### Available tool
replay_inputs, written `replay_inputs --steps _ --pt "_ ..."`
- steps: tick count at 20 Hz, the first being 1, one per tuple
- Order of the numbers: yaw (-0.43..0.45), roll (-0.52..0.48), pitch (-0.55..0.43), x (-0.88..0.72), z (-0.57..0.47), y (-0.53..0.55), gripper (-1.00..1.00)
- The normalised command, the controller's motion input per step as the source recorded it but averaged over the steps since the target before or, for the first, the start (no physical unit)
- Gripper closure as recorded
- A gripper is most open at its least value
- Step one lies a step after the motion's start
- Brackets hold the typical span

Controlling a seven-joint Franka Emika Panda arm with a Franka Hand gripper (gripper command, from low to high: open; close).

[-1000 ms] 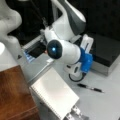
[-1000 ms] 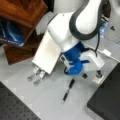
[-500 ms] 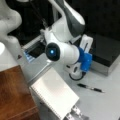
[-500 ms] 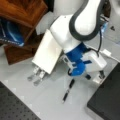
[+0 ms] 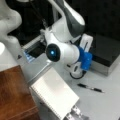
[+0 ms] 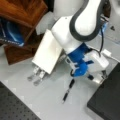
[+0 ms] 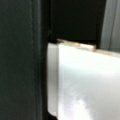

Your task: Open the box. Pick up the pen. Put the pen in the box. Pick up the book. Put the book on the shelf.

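We see the gripper (image 6: 37,76) open and empty above the table, and the white book (image 6: 48,53) tilted beside the reddish-brown shelf (image 6: 23,11). In both front views the pen (image 5: 90,88) lies on the pale table (image 6: 50,107), not in the box (image 5: 106,53). The box's lid is down.
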Motion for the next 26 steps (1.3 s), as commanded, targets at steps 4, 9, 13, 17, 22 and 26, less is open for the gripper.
replay_inputs --steps 4,9,13,17,22,26 --pt "-0.125 0.174 -0.110 -0.18 -0.09 0.05 -1.00" --pt "-0.122 0.151 -0.122 -0.17 -0.11 0.03 -1.00" --pt "-0.126 0.132 -0.132 -0.13 -0.12 0.02 1.00" --pt "-0.145 0.122 -0.126 -0.08 -0.12 0.03 1.00" --pt "-0.154 0.117 -0.137 -0.04 -0.14 0.05 1.00" --pt "-0.138 0.107 -0.146 -0.06 -0.15 0.04 1.00"
